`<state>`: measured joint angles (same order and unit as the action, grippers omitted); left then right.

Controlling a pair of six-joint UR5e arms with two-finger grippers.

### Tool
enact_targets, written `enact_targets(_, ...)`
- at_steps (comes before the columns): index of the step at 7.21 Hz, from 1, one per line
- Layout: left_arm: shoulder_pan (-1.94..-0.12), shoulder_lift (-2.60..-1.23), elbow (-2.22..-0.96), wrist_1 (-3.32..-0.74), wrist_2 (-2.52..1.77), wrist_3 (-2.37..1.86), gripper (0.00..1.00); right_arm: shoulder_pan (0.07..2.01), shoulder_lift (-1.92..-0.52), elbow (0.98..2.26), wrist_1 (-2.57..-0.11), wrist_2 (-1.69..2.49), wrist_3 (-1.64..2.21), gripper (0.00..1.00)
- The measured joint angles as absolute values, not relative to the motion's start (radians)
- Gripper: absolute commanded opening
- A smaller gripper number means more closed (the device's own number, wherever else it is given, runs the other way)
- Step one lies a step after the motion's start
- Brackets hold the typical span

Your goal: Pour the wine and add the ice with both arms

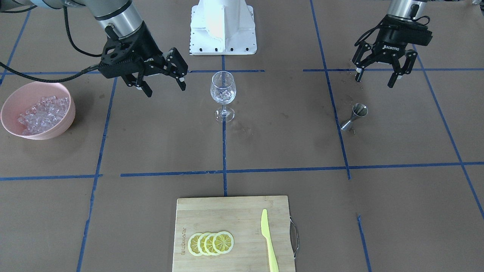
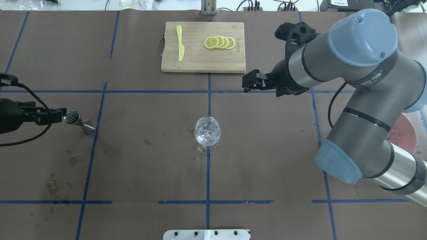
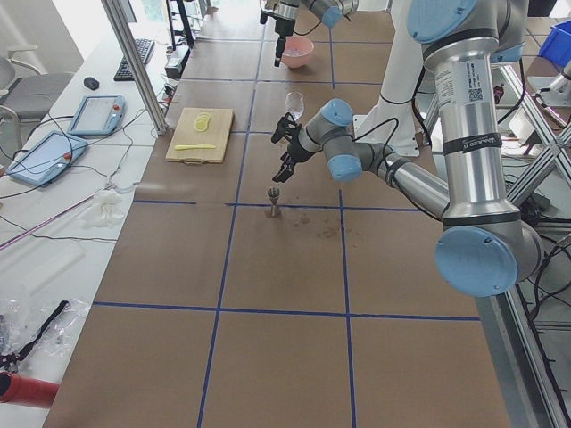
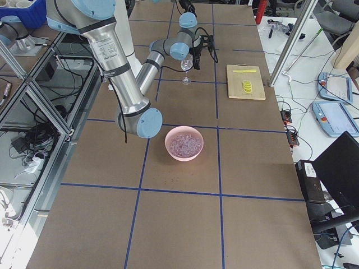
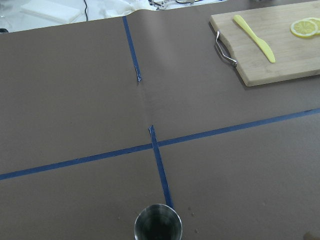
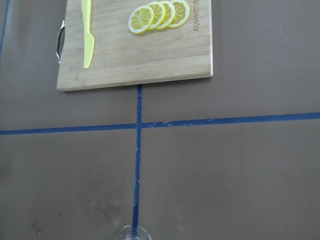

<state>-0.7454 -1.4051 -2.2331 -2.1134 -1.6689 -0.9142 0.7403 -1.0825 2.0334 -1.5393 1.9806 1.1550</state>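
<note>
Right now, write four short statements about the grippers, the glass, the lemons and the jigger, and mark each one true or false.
1. The left gripper and the right gripper are both open and empty. True.
2. The wine glass is empty. False: it holds clear ice pieces.
3. The lemon slices lie in the pink bowl. False: they lie on the cutting board, beside the yellow knife. The bowl holds the ice heap.
4. The jigger stands on the table, and no gripper touches it. True.
</note>
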Motion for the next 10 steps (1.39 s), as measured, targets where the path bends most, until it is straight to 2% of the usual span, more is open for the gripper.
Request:
enact_targets(3,-0.914,-1.668,-2.223,-1.697,-1.802,-0.753,1.00,0.863,-1.151,2.005,-1.695,2.006,0.794,1.00)
enact_targets(5,-1.006,-1.777,-2.166,-1.567,-1.893,-0.637,1.00,0.974,-1.191,1.941,-1.749,2.083,0.575,1.00)
enact_targets(7,-1.184,-1.823,-2.030,-1.546,-2.083,-0.446,1.00,1.130,-1.241,1.844,-1.755,2.218,0.355,1.00)
enact_targets(10,-1.381,-1.783,-1.862,-1.547,-2.231,-0.213,1.00,1.361,-1.344,1.706,-1.754,2.352,0.011,1.00)
